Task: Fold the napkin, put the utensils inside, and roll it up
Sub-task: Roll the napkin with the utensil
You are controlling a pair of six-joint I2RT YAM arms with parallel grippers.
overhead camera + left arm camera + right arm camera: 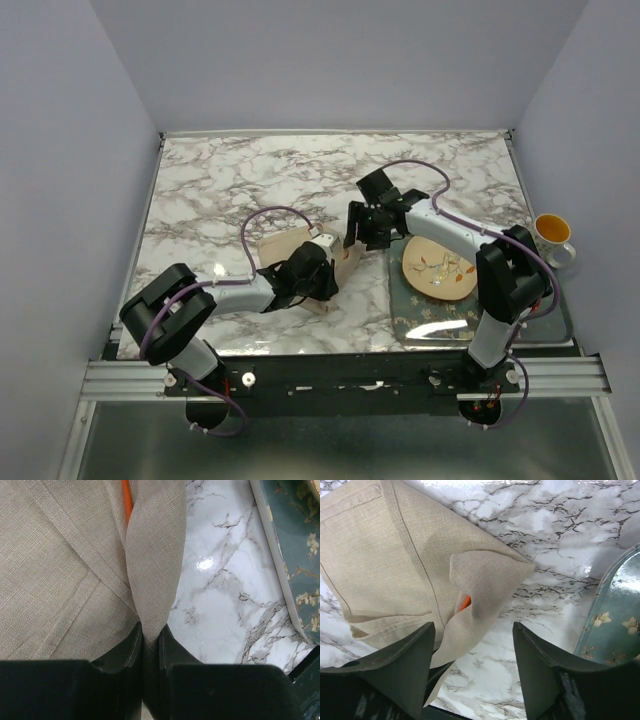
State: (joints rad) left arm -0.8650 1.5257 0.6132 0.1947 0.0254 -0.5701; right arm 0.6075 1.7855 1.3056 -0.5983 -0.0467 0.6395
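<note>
Left wrist: my left claw (151, 636) pinched the napkin (60, 570) fold, utensil (127, 502) tucked inside; right claw (474, 630) hung spread, tray (615, 615) nearby.

We look down from high above and behind the near edge onto the whole marble table (250, 180). Our left wrist view sits very close over the napkin (60, 570), with the left gripper (150, 630) at bottom centre. Our right wrist view looks down from slightly farther back, with the right gripper (472, 630) along the bottom. Both wrist views share the napkin, the marble, and the tray (295, 555) at the right edge.
</note>
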